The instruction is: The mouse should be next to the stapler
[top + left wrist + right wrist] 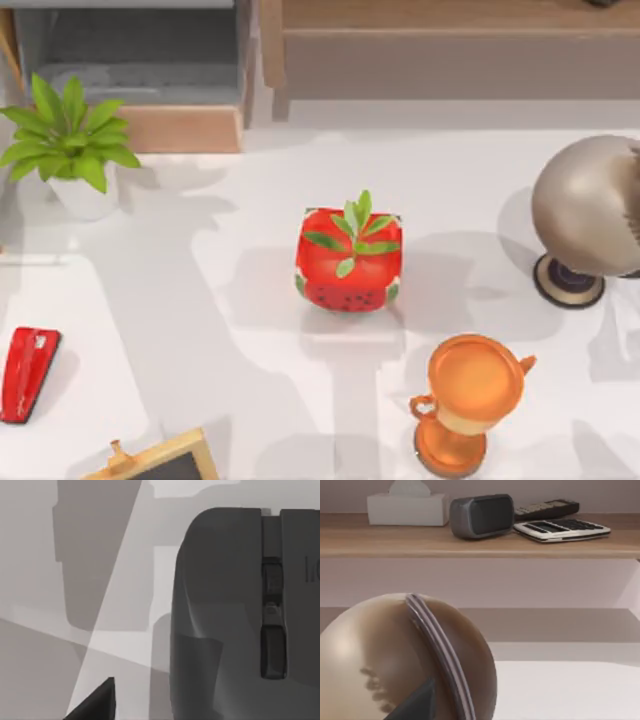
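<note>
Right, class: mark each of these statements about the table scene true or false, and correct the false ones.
1. The stapler lies near the table's left edge. True.
2. The strawberry-patterned cube touches the stapler. False: the cube sits mid-table, well apart from it.
3. The left wrist view shows a dark grey mouse close below the camera. True.
4. The orange trophy cup stands left of the stapler. False: it stands toward the right side, below and right of the cube.
5. A potted green plant stands at the table's upper left. True.
6. On the shelf in the right wrist view, the calculator lies on the tissue box. False: it lies on the shelf board, with a speaker between them.
</note>
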